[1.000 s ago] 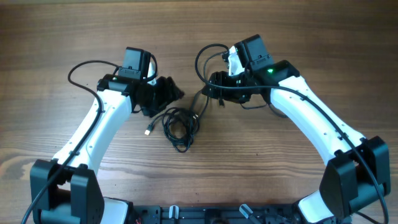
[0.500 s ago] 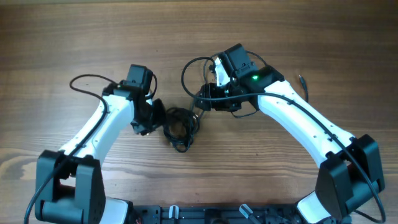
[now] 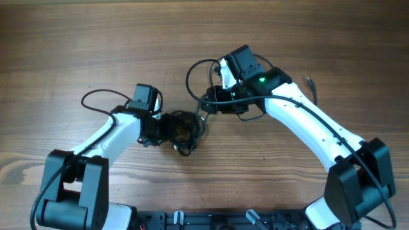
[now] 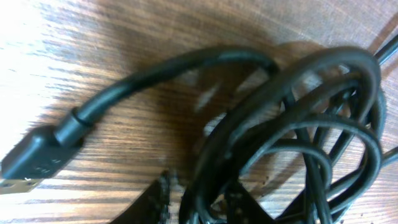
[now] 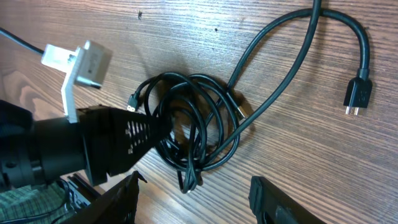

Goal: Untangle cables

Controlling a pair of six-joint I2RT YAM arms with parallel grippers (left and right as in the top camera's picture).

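Your table (image 3: 77, 38) is brown wood with a strong grain running across it, and it fills the overhead view. The cables (image 3: 185, 128) lie coiled near its middle, a little toward the front edge. Your left gripper (image 3: 161, 128) has strands between its fingers (image 4: 158, 199); whether they pinch cannot be told. Your right gripper (image 5: 196, 202) hangs above the coil, jaws wide apart, holding nothing.

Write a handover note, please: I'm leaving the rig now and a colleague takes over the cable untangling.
Left gripper: fingers straddle strands of the tangle of thin black cables; grip unconfirmed.
Right gripper: open, empty, facing the tangle.
Cables: bunched on the brown wooden table between the arms.
Done: nothing separated yet.
Left: pull each cable free.
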